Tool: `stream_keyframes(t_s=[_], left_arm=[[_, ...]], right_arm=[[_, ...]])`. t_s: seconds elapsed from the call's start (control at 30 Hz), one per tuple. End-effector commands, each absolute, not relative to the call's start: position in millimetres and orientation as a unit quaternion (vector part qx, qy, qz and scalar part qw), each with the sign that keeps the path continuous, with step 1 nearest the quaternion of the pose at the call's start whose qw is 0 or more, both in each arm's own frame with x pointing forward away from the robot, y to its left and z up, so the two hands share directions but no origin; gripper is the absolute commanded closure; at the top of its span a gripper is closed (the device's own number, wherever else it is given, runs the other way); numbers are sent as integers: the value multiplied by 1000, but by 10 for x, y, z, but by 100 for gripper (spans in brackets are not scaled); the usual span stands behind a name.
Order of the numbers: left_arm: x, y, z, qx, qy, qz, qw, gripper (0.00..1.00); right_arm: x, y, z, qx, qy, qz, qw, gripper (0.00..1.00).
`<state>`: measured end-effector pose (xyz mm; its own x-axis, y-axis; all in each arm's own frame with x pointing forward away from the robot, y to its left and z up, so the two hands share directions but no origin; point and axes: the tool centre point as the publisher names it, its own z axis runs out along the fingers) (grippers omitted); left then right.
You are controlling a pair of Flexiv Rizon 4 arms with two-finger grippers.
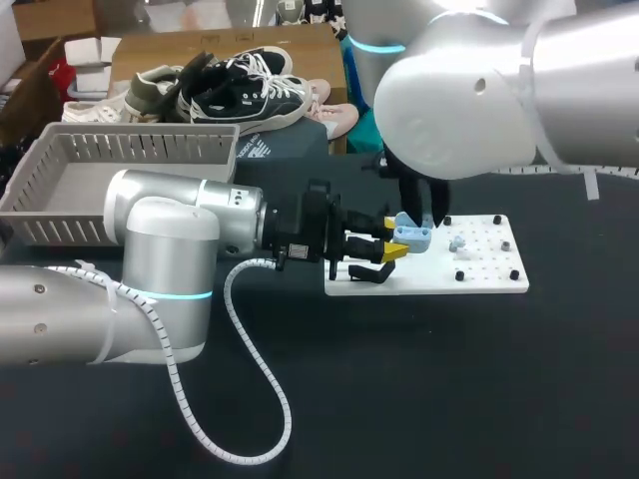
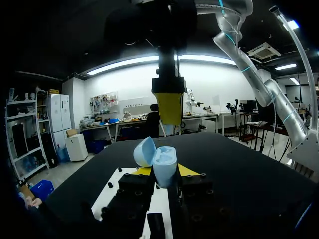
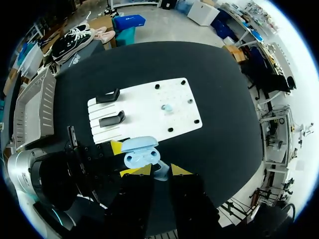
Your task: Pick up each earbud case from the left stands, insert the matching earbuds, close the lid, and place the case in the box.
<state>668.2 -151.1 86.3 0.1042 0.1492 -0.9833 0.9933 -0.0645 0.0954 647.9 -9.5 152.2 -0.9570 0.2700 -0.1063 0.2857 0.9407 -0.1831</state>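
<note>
Left arm (image 1: 160, 249) out front, left jaws clenched on open blue case (image 1: 411, 236) above left half of white board (image 1: 479, 274) on tabletop (image 1: 449, 399); right jaws just over case, clenched on blue earbud.

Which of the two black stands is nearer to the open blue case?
The front stand, lying between the case and the rear stand, which sits farther off.

Pale blue plastic earbud case (image 1: 411, 236), lid swung open, held upright in the left gripper (image 1: 393, 238) over a white pegboard (image 1: 489, 274), where one pale blue earbud (image 1: 457, 242) lies.
</note>
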Motion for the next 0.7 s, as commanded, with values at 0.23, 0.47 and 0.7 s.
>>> stream_keyframes(t_s=[0.23, 0.47, 0.7], left_arm=[[6683, -1511, 855, 575, 496, -449, 471, 100], [6683, -1511, 855, 575, 496, -449, 471, 100], [6683, -1511, 855, 575, 496, -449, 471, 100]], right_arm=[[6468, -82, 1516, 141, 984, -98, 40, 100], [6460, -56, 1507, 136, 985, -96, 49, 100], [6473, -72, 1448, 132, 986, -89, 48, 100]])
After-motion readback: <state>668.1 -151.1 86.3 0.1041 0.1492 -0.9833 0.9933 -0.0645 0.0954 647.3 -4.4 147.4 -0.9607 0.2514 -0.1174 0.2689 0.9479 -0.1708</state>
